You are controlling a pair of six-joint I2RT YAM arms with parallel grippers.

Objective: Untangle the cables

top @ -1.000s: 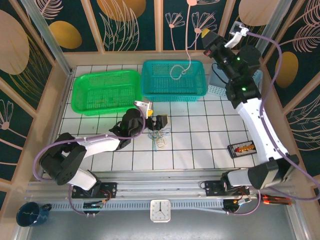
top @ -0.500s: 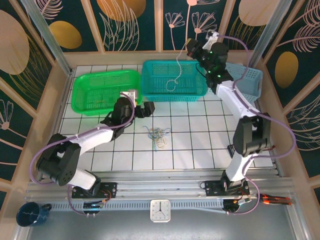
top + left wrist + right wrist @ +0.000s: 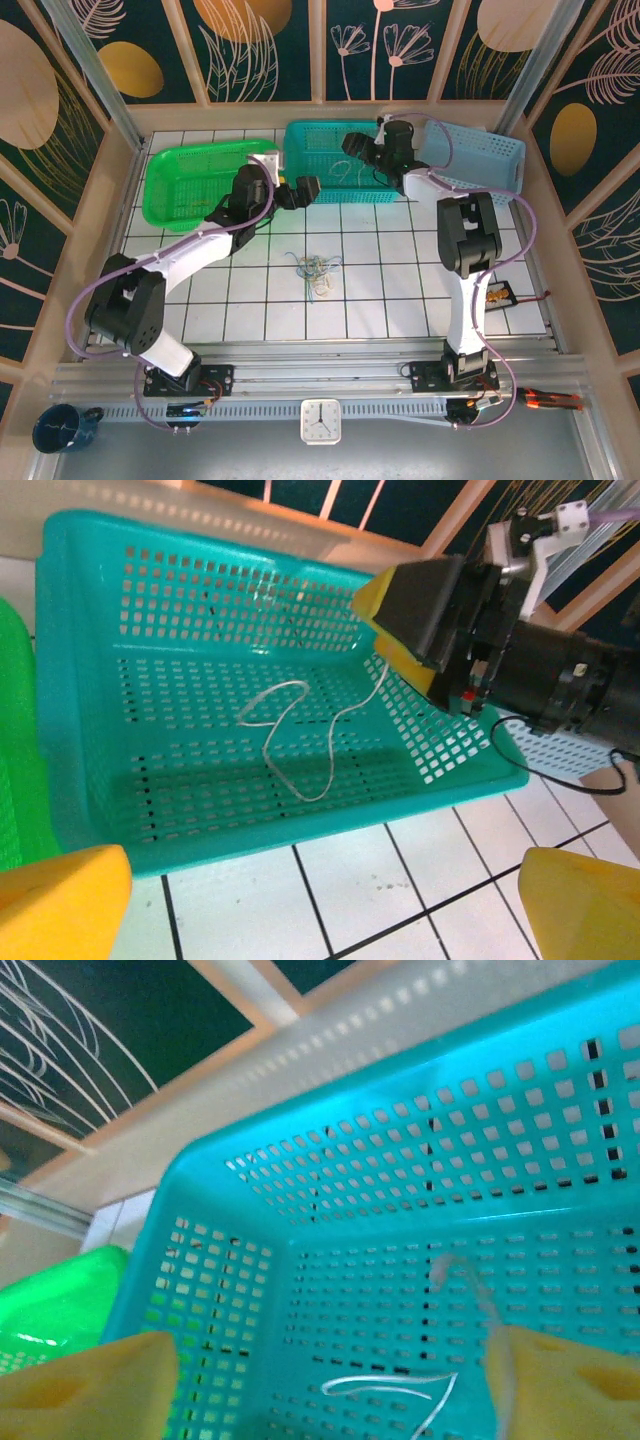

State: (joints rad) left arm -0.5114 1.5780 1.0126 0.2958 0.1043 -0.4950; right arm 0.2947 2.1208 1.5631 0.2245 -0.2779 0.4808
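Your right gripper (image 3: 358,150) hangs above the teal basket (image 3: 375,192), and its 2 yellow pads (image 3: 85,1385) stand wide apart with nothing between them. 1 white cable (image 3: 300,735) lies in loops on the basket floor. One end of it rises close to the right pad, and you cannot tell if it touches. Your left gripper (image 3: 303,190) is spread too, at the basket's front rim. The other cables (image 3: 316,270) lie tangled on the table (image 3: 400,270), well apart from both grippers.
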